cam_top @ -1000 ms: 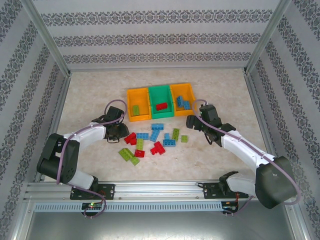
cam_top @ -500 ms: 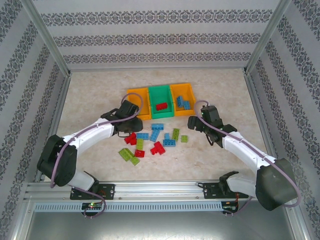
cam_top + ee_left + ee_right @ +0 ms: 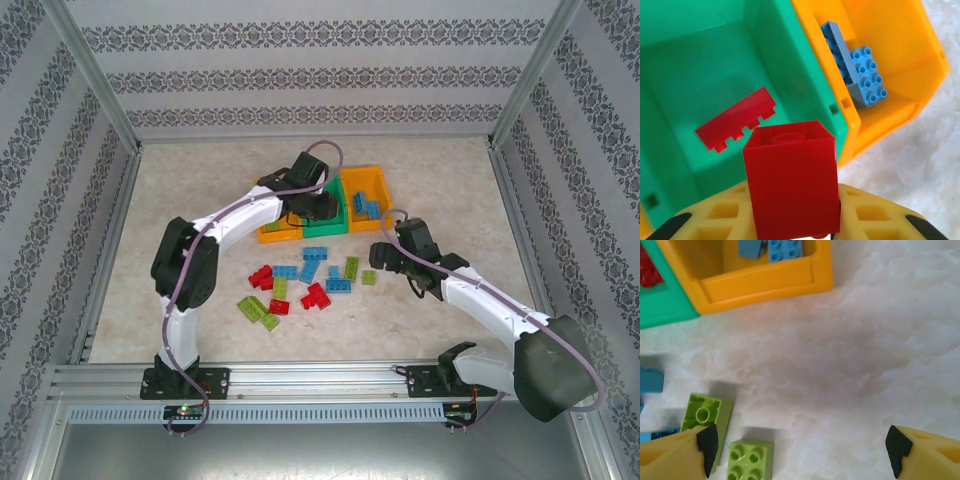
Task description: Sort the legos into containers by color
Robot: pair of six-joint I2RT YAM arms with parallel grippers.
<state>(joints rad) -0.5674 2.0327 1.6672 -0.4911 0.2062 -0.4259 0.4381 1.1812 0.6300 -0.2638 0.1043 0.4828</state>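
1. L wrist cam: left gripper [image 3: 792, 220] clamps a red brick [image 3: 790, 175] over green bin [image 3: 805, 90]; flat red brick [image 3: 737, 125] lies inside, at 10 o'clock.
2. R wrist cam: right gripper [image 3: 801, 447] has jaws wide apart, holding nothing; lime brick [image 3: 750, 460] at frame's 7 o'clock.
3. Top cam: loose legos [image 3: 305, 280] lie at 6 o'clock of green bin.

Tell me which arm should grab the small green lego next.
Right. The right gripper hangs open right by the small green lego; the left gripper holds a red lego above the green bin.
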